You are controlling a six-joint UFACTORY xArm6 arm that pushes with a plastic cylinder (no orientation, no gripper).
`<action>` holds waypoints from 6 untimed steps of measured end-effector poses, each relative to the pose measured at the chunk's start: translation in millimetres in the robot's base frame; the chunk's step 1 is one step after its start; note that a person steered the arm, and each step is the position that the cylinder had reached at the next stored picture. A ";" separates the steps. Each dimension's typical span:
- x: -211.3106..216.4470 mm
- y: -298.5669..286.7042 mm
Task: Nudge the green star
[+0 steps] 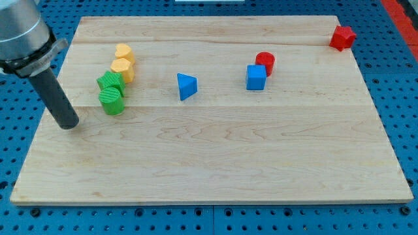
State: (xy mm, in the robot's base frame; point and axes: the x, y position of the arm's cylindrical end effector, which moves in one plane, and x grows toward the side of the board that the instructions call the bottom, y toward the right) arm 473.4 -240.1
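You're looking at a pale wooden board [215, 150] lying on a blue pegboard table [398, 78] w/ rows of small holes. The board fills most of the view.

The arm comes in from the view's top left: a grey cylinder body, then a straight dark rod. My tip [67, 125] rests on the board near its left edge. No gripper here, so nothing to open or close; the rod holds nothing.

The green star [109, 81] sits in the board's left part, up and to the right of my tip, apart from it. Touching it just below is a green cylinder [112, 101], ribbed on top; that one is the block nearest my tip, w/ a clear gap between them.

Just above the green star: two yellow blocks stacked in a line toward the view's top, yellow block one [122, 68] touching the star, yellow block two [125, 53] right above. Exact shapes hard to tell.

Near centre: a blue triangle [187, 86], alone. Right of centre: a blue cube [256, 77] w/ a red cylinder [265, 62] touching it at upper right. Far top right corner: a red star-like block [342, 37], at the board's edge.
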 end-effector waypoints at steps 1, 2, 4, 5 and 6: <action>-22.3 -5.4; -38.6 -13.0; -73.8 -12.0; -83.0 1.8; -78.7 13.2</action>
